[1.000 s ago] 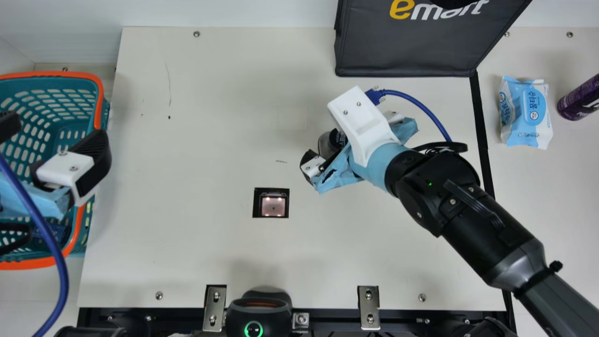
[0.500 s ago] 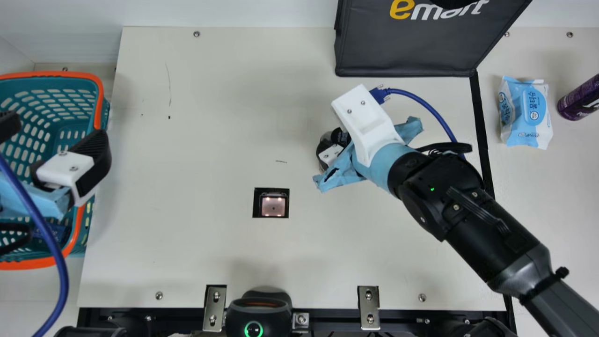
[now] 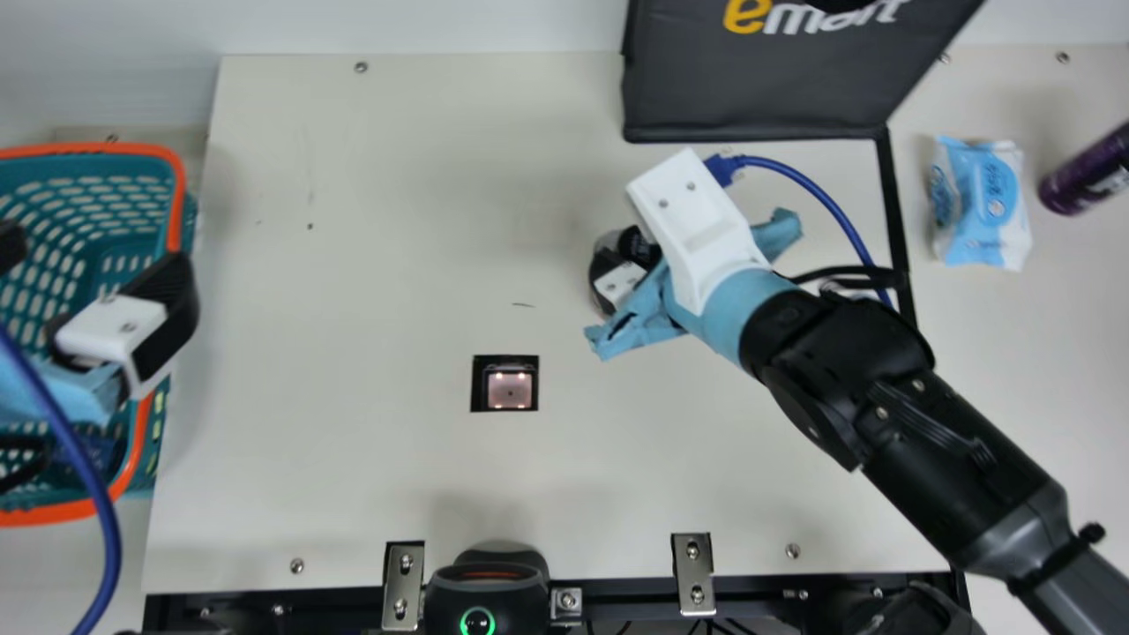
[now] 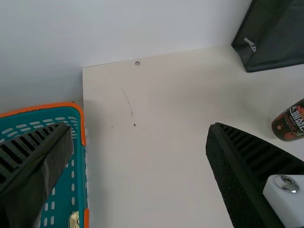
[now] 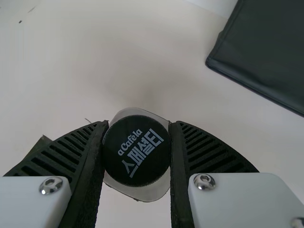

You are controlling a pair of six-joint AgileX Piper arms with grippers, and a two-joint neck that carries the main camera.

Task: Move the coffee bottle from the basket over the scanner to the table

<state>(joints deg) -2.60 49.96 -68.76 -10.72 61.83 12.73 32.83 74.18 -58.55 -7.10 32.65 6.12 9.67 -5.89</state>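
The coffee bottle [image 3: 605, 244], clear with a black cap, is at the middle right of the table, beyond the square scanner window [image 3: 510, 390]. My right gripper [image 3: 628, 260] is around it, one finger partly covering it from above. In the right wrist view, the ribbed fingers of my right gripper [image 5: 137, 149] press both sides of the cap [image 5: 137, 150]. My left gripper [image 3: 91, 265] stands open above the basket [image 3: 141, 441] and its edge. In the left wrist view, nothing lies between the fingers of my left gripper [image 4: 140, 126]; the bottle's dark label [image 4: 289, 121] shows too.
A black bag [image 3: 758, 79] stands at the table's back. Light blue wipes [image 3: 979, 203] and a purple bottle [image 3: 1085, 172] are at the right. A black device with a green ring [image 3: 481, 591] sits at the front edge. Some items lie in the basket.
The right gripper has shifted a little to the right, and its fingers have closed on the bottle. The camera has moved slightly. The left arm shows no clear move of its own.
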